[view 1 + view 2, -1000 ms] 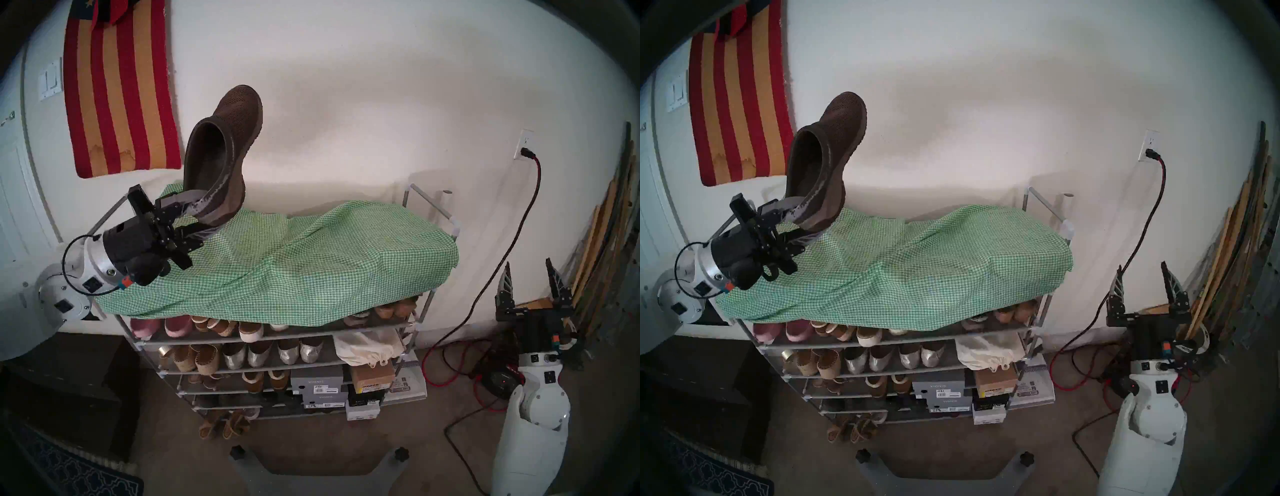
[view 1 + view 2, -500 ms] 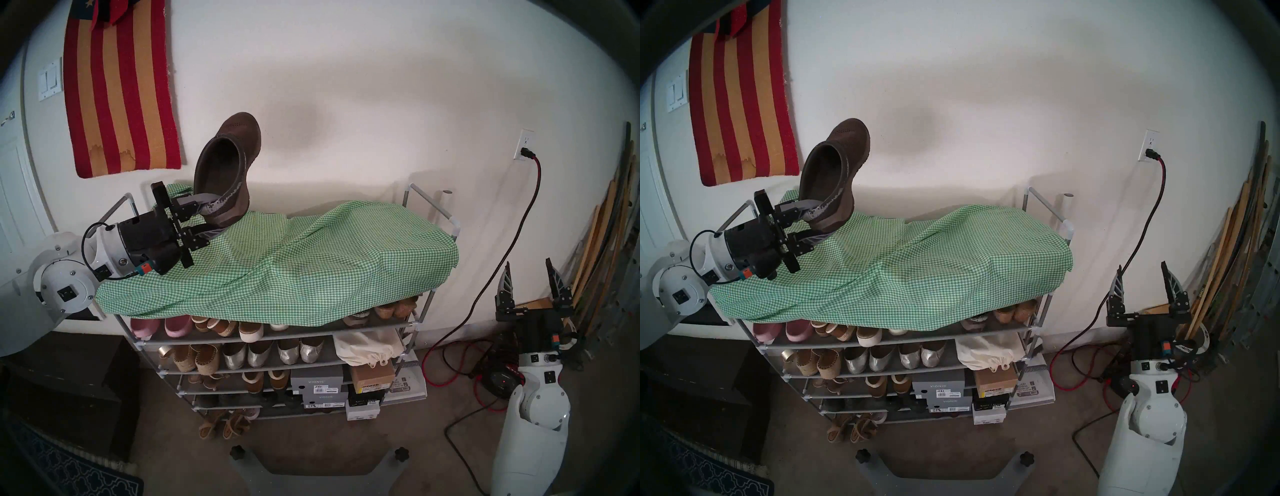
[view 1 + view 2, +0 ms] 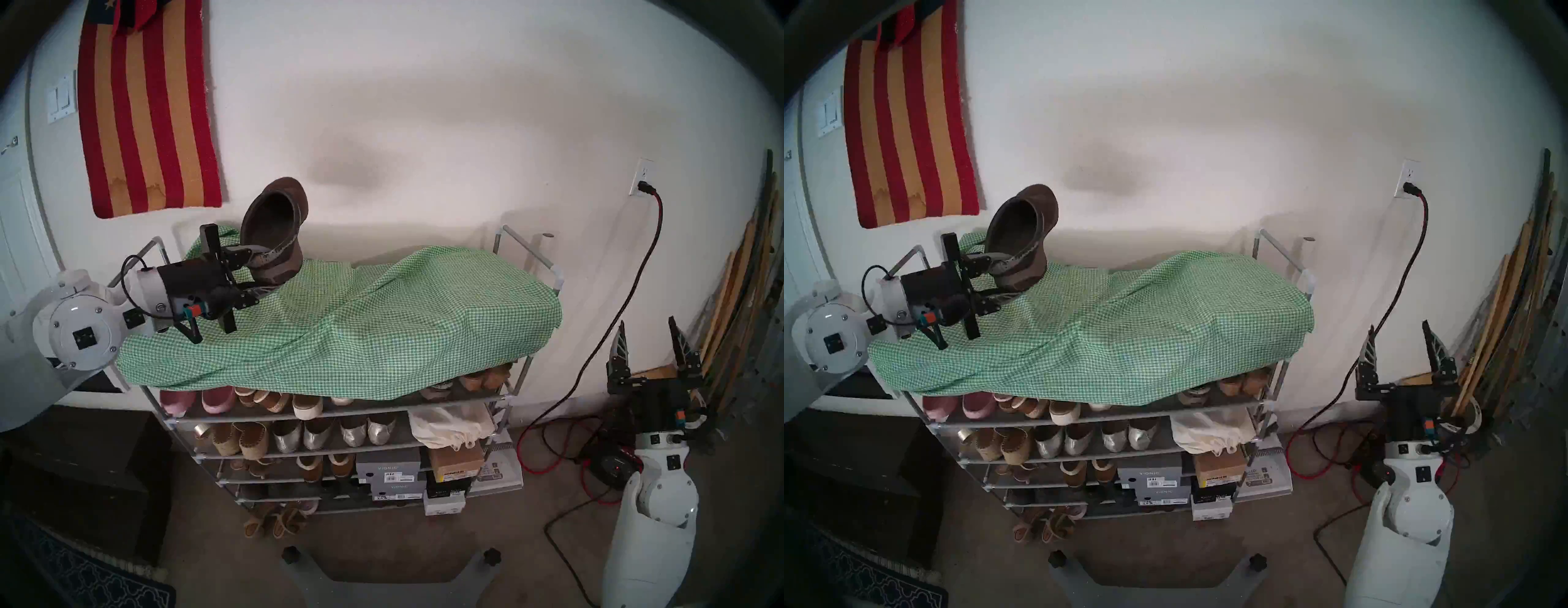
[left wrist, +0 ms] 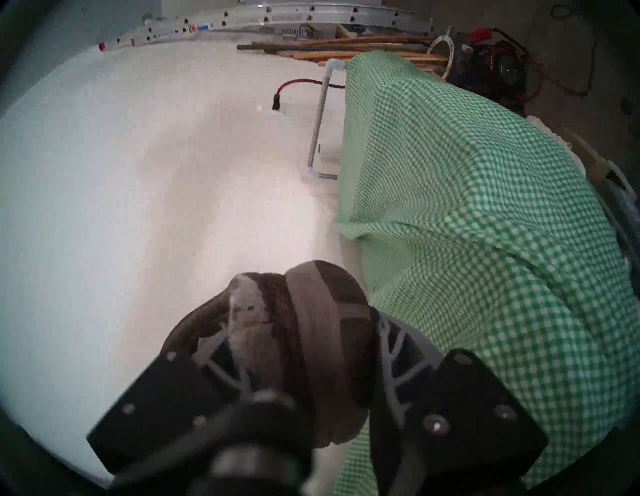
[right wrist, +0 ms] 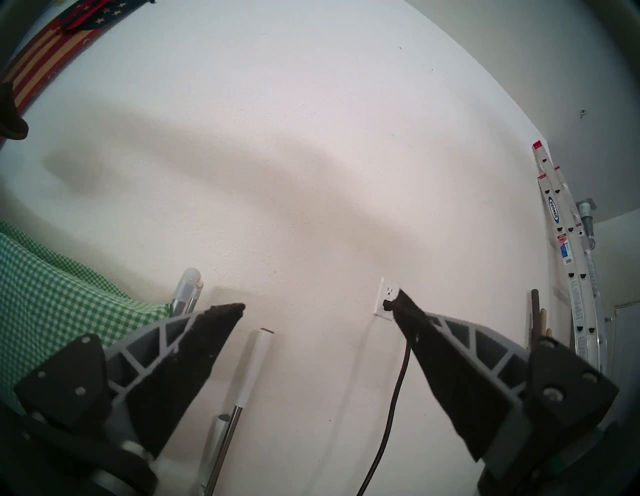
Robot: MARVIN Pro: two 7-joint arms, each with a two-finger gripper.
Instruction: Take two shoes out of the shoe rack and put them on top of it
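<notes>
A dark brown clog [image 3: 275,229] is gripped at its heel by the left gripper [image 3: 259,271], whose 2 fingers are clenched on the worn pale collar and the sole. The shoe stands toe-up beyond the fingertips, its opening turned toward the head camera and its heel end low over the gingham cloth [image 3: 382,322]; whether sole and cloth touch cannot be told. In the left wrist view, the clog [image 4: 277,329] fills the space between the fingers [image 4: 221,356], with the cloth [image 4: 467,242] to the gripper's right side of the frame. The cloth drapes the top of the shoe rack [image 3: 505,399], at whose left rear corner the gripper sits. Below the gripper, the rack's shelves carry pink slippers [image 3: 199,401], tan espadrilles [image 3: 246,439], silver flats [image 3: 335,433] and shoe boxes [image 3: 390,471]. The right gripper [image 3: 649,339] stands well apart, right of the rack, fingers spread wide and empty, pointing up toward the wall outlet [image 5: 388,298].
</notes>
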